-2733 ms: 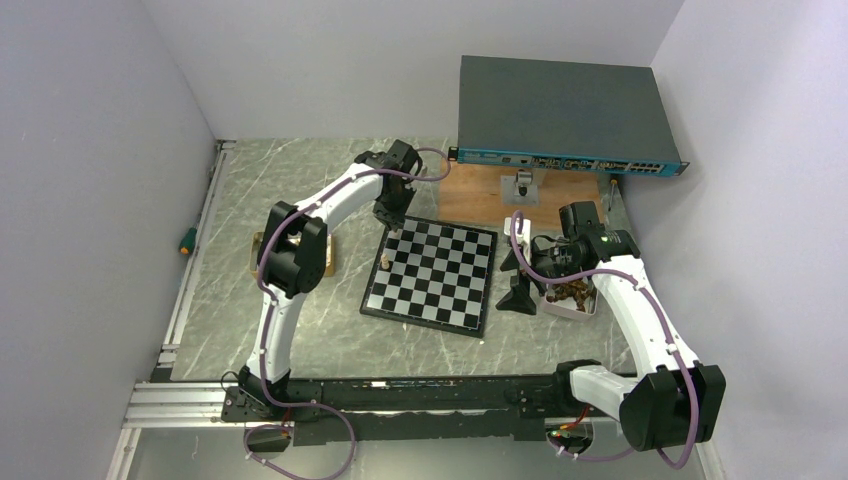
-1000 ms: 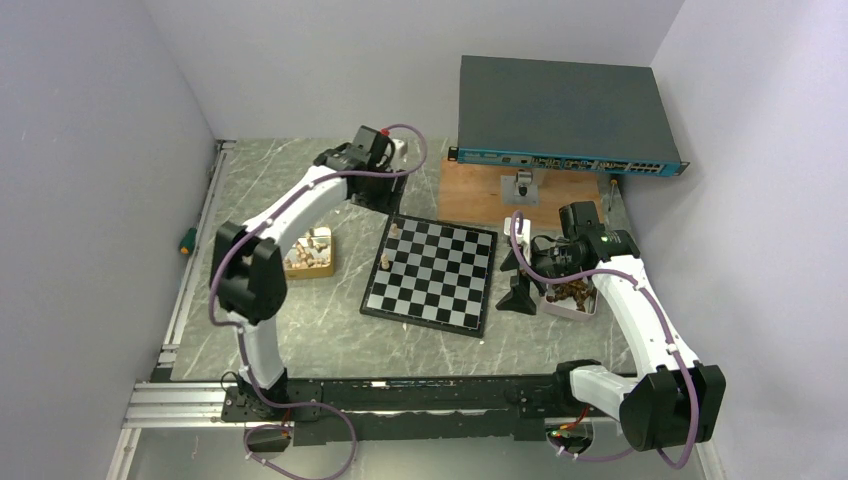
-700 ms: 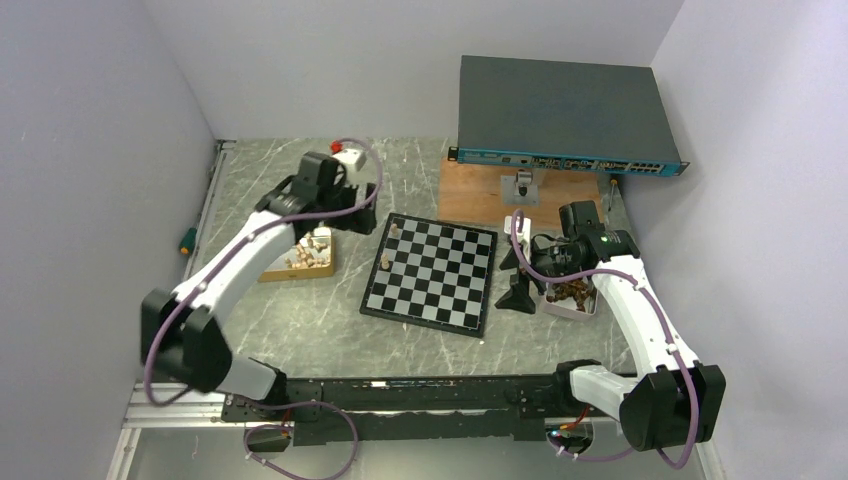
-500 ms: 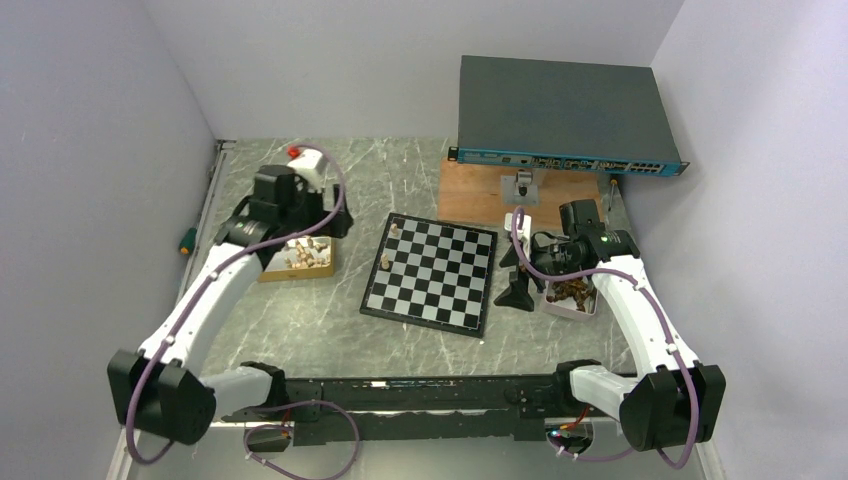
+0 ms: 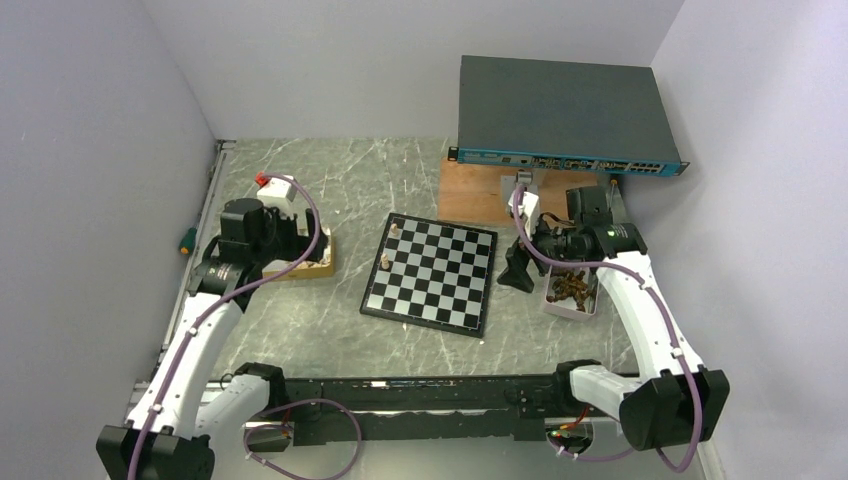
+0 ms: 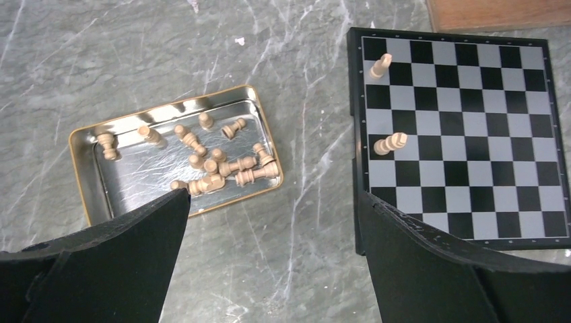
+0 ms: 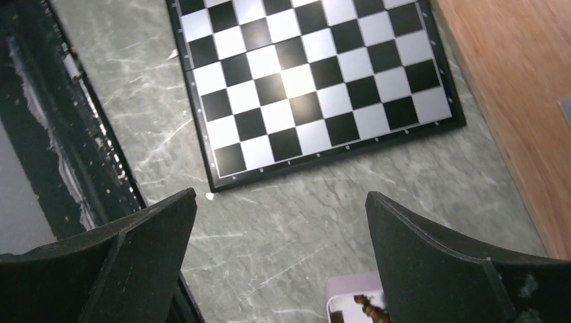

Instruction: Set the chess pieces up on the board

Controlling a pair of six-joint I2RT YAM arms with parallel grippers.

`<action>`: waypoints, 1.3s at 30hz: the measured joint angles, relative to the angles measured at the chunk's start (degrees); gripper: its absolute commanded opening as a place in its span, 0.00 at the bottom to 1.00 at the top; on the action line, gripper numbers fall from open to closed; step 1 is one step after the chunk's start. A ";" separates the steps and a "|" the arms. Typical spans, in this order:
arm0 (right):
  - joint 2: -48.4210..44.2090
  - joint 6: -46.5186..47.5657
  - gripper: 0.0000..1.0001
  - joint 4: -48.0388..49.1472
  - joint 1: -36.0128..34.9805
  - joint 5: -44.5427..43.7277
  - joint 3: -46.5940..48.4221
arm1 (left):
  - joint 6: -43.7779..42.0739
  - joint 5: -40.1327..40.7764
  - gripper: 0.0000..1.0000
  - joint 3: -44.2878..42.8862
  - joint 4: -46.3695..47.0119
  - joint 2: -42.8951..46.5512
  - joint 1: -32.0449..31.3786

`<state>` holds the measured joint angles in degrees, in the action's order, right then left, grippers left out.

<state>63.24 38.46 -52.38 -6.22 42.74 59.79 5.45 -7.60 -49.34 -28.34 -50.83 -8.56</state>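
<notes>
Chess pieces [image 6: 215, 165] in tin [image 6: 156, 116], perhaps tub [image 5: 572, 312], flank board [image 6: 464, 134]; left gripper [image 6: 273, 198], right gripper [image 7: 281, 196] spread.

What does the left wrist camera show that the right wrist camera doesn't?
Left wrist only: a metal tin holding light tan chess pieces, and two light pieces standing on the board. Right wrist only: the corner of a white container with a dark piece, and the black rail. Both: the wooden plank, and the board on the marble table.

Black-and-silver board [image 5: 440, 280] flat, two tan chess pieces [image 6: 390, 142] seemingly upright on edge squares, more lying in tin [image 6: 84, 134]
</notes>
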 measured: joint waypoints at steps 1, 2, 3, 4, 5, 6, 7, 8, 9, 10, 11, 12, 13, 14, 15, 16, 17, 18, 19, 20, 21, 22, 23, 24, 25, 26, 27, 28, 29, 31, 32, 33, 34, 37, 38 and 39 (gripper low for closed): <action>-0.68 -1.60 1.00 0.57 0.46 -1.20 -0.09 | -0.35 0.42 1.00 0.57 0.13 0.55 0.02; -1.57 -3.37 1.00 1.03 1.46 -2.43 -0.20 | -0.59 0.94 1.00 1.18 0.24 0.94 0.02; -2.21 -4.48 1.00 1.29 2.45 -3.30 -0.24 | -0.79 1.18 1.00 1.57 0.31 1.22 0.02; -2.86 -5.73 1.00 1.60 3.87 -4.02 -0.28 | -1.07 1.53 1.00 2.29 0.68 1.51 0.02; -3.41 -6.69 1.00 1.77 5.40 -4.46 -0.28 | -1.38 1.73 1.00 3.04 0.92 1.73 0.02; -3.76 -7.26 1.00 1.84 6.73 -4.85 -0.28 | -1.64 2.08 1.00 3.78 1.03 1.95 0.02; -4.09 -7.87 1.00 1.95 8.28 -5.09 -0.33 | -1.84 2.49 1.00 4.20 0.87 2.03 0.02; -4.33 -8.35 1.00 1.97 9.75 -5.46 -0.39 | -1.92 2.84 1.00 4.39 0.68 2.01 0.02; -4.46 -8.74 1.00 1.95 10.93 -6.01 -0.55 | -2.03 3.08 1.00 4.46 0.66 2.01 0.02; -4.52 -9.01 1.00 1.95 11.82 -6.80 -0.74 | -2.08 3.23 1.00 4.46 0.70 2.05 0.02; -4.55 -9.14 1.00 1.95 12.41 -7.50 -0.94 | -2.27 3.48 1.00 4.46 0.76 2.25 0.02; -4.52 -9.11 1.00 1.88 13.00 -8.66 -1.22 | -2.38 3.63 1.00 4.46 0.76 2.40 0.02; -4.52 -9.09 1.00 1.79 13.49 -9.90 -1.46 | -2.54 3.87 1.00 4.46 0.79 2.62 0.02; -4.50 -9.03 1.00 1.57 14.01 -11.41 -1.66 | -2.80 4.13 1.00 4.46 0.85 2.78 0.02; -4.50 -8.96 1.00 1.42 14.34 -12.44 -1.79 | -2.89 4.37 1.00 4.46 0.87 2.91 0.02; -4.50 -8.79 1.00 1.40 14.86 -13.90 -2.10 | -2.93 4.57 1.00 4.46 0.87 2.99 0.02; -4.52 -8.63 1.00 1.36 15.28 -14.91 -2.38 | -2.95 4.81 1.00 4.46 0.87 3.04 0.02; -4.55 -8.35 1.00 1.36 15.82 -16.15 -2.82 | -2.99 4.96 1.00 4.46 0.87 3.08 0.02; -4.55 -8.00 0.99 1.33 16.33 -17.27 -3.39 | -3.08 5.16 1.00 4.46 0.87 3.10 0.02; -4.55 -7.82 0.99 1.38 16.81 -18.34 -4.04 | -3.13 5.33 1.00 4.46 0.87 3.10 0.02; -4.55 -7.52 0.98 1.44 17.25 -19.23 -4.81 | -3.15 5.44 1.00 4.46 0.87 3.13 0.02; -4.55 -7.26 0.97 1.51 17.66 -20.26 -5.64 | -3.15 5.49 1.00 4.46 0.87 3.13 0.02; -4.55 -6.93 0.95 1.55 18.10 -21.24 -6.64 | -3.15 5.49 1.00 4.46 0.87 3.13 0.02; -4.55 -6.62 0.94 1.73 18.47 -22.05 -7.54 | -3.15 5.49 1.00 4.46 0.87 3.13 0.02; -4.55 -6.34 0.93 2.36 18.91 -23.02 -8.68 | -3.15 5.49 1.00 4.46 0.87 3.13 0.02; -4.52 -5.88 0.91 2.93 19.34 -23.78 -9.68 | -3.15 5.49 1.00 4.46 0.87 3.13 0.02; -4.48 -5.68 0.89 3.58 19.67 -24.50 -10.49 | -3.15 5.49 1.00 4.46 0.87 3.15 0.02; -4.42 -5.33 0.88 4.44 20.09 -24.96 -11.50 | -3.15 5.49 1.00 4.46 0.87 3.17 0.02; -4.31 -4.92 0.85 5.38 20.41 -25.55 -12.39 | -3.15 5.49 1.00 4.46 0.87 3.23 0.02; -3.72 -4.31 0.81 7.50 20.94 -26.18 -14.01 | -3.17 5.49 1.00 4.46 0.90 3.50 0.02; -3.06 -3.93 0.78 8.63 21.14 -26.32 -14.62 | -3.17 5.49 1.00 4.46 0.90 3.72 0.02; -2.25 -3.67 0.75 9.70 21.22 -26.43 -14.97 | -3.19 5.49 1.00 4.46 0.90 3.89 0.02; -1.51 -3.54 0.71 10.60 21.31 -26.47 -15.17 | -3.21 5.49 1.00 4.46 0.90 4.07 0.02; 1.44 -3.10 0.60 14.14 21.81 -26.77 -15.30 | -3.30 5.49 1.00 4.48 0.90 4.39 0.02; 2.23 -2.99 0.56 15.17 21.97 -26.77 -15.32 | -3.32 5.49 1.00 4.48 0.90 4.50 0.02; 3.10 -2.91 0.54 16.41 22.12 -26.80 -15.41 | -3.32 5.49 1.00 4.48 0.90 4.50 0.02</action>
<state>66.35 35.55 -35.97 15.90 15.94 44.38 2.13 -2.11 -44.86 -27.44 -46.33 -8.54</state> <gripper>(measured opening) 0.626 0.996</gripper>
